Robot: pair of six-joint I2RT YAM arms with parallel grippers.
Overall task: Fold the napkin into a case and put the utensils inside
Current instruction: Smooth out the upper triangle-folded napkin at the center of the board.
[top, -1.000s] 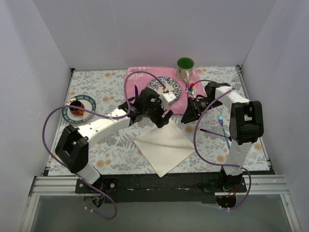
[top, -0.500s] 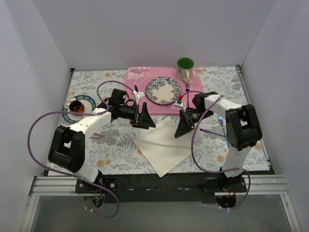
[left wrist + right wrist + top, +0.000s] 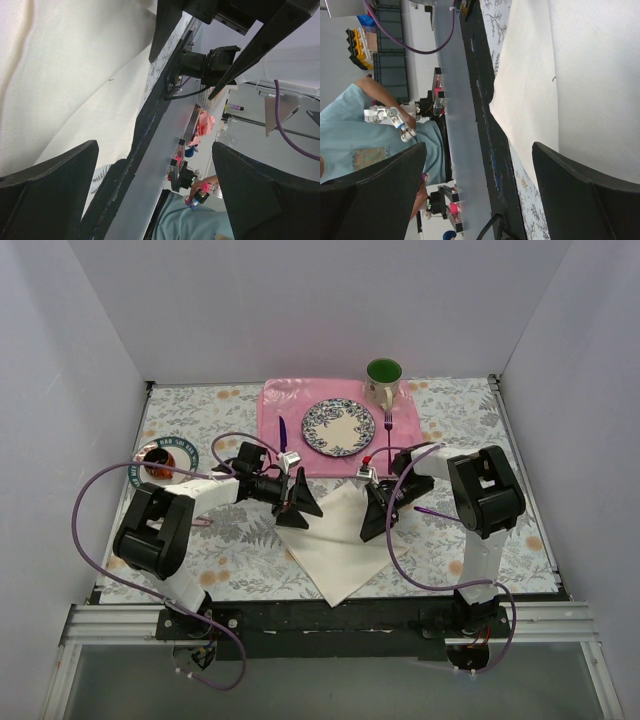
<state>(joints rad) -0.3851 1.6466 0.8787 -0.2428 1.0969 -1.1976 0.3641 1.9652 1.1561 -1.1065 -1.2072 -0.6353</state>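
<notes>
Left hand [image 3: 301, 504], right hand [image 3: 375, 519] flank napkin [image 3: 340, 550].

Open room lies between my left end effector [image 3: 300, 502] and right end effector [image 3: 374, 517], over the flat napkin [image 3: 340, 545]; the plate [image 3: 338, 427] sits well behind both.

Left hand [image 3: 302, 507] low, jaws wide apart; right hand [image 3: 374, 521] likewise; both angled inward
</notes>
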